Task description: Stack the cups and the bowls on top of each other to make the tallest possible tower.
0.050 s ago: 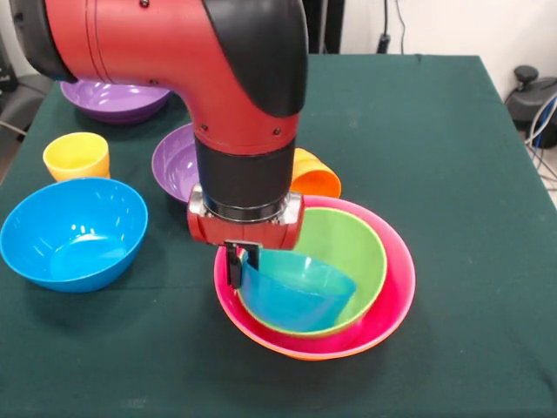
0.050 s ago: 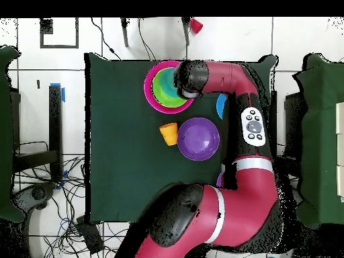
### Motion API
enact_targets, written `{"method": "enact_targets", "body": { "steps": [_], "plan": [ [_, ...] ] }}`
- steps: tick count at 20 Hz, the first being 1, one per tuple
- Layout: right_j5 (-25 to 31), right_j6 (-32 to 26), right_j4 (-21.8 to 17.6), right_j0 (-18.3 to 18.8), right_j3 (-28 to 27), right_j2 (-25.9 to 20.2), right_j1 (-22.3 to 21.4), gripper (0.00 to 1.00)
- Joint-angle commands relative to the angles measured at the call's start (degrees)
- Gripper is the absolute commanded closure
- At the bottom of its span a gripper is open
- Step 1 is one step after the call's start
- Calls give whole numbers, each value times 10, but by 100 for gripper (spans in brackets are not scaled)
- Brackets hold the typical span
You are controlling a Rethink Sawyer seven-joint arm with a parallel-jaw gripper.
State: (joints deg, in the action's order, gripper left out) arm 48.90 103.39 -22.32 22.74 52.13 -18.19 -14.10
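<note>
No brand names or readable writing anywhere that I can spot. The gripper [image 1: 242, 264] is clamped on the left rim of the teal bowl [image 1: 296, 292], which sits tilted inside the green bowl [image 1: 352, 248], nested in the pink bowl [image 1: 396, 287], with an orange rim peeking out under that. The arm hides most of one purple bowl [image 1: 174, 161] and part of the tipped orange cup [image 1: 315, 177]. The yellow cup [image 1: 77, 155] and light blue bowl [image 1: 74, 231] sit well apart from the tower, on the green table [image 1: 452, 131]. Overhead, the arm covers the teal bowl partly.
</note>
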Motion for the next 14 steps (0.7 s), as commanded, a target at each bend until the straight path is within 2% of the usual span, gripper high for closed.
{"method": "enact_targets", "body": {
  "steps": [1,14],
  "plan": [
    [-47,-97,-58,-20,60,-5,-4,100],
    [-12,-57,-49,-53,96,11,-71,100]
  ]
}}
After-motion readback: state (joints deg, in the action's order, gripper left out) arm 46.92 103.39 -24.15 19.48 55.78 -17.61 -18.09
